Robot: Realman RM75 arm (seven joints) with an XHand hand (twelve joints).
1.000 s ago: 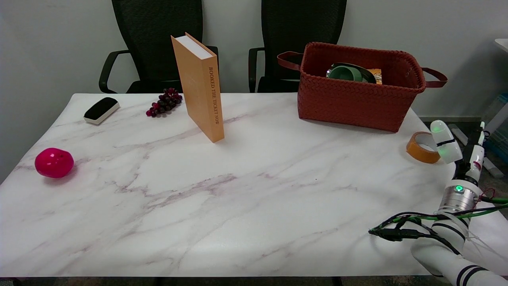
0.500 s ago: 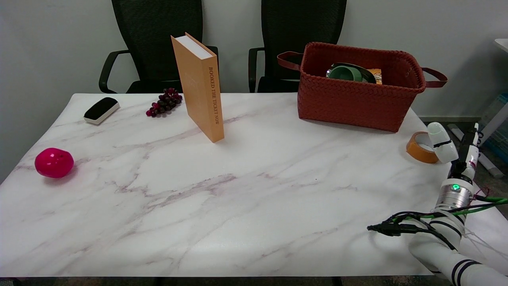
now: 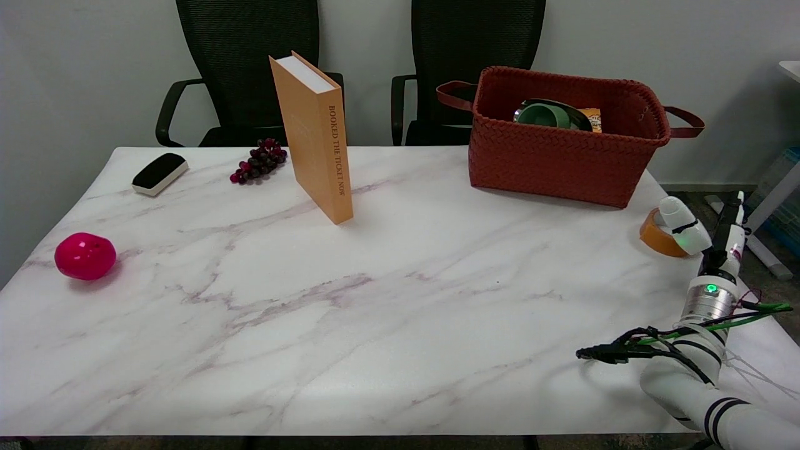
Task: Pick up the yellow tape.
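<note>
The marble-patterned desk (image 3: pixel 387 300) fills most of the head view, with two black office chairs (image 3: pixel 247 69) behind it. At the far right of the desk stands a woven reddish-brown basket (image 3: pixel 562 150) holding a green bowl and something orange. Left of centre a tan hardback book (image 3: pixel 315 137) stands upright on its end, spine turned to the camera. The white right arm (image 3: pixel 706 369) reaches in from the lower right corner, trailing black and green cables. Smaller things lie along the left: a bright pink ball (image 3: pixel 85 255) near the left edge, a bunch of dark grapes (image 3: pixel 258 160) beside the book, and a black-and-white eraser block (image 3: pixel 159 174) at the far left.

The yellow tape (image 3: pixel 656 237) lies flat on the desk at its right edge, just in front of the basket's right corner, its hole facing up. The robot hand (image 3: pixel 700 231) is at the tape's right side, and a white fingertip (image 3: pixel 678 215) overlaps the roll's far rim, seemingly over or in the hole. The tape therefore lies immediately left of the robot hand, partly covered by it. The rest of the fingers are edge-on to the camera, but they are spread, and the roll is not pinched yet.
</note>
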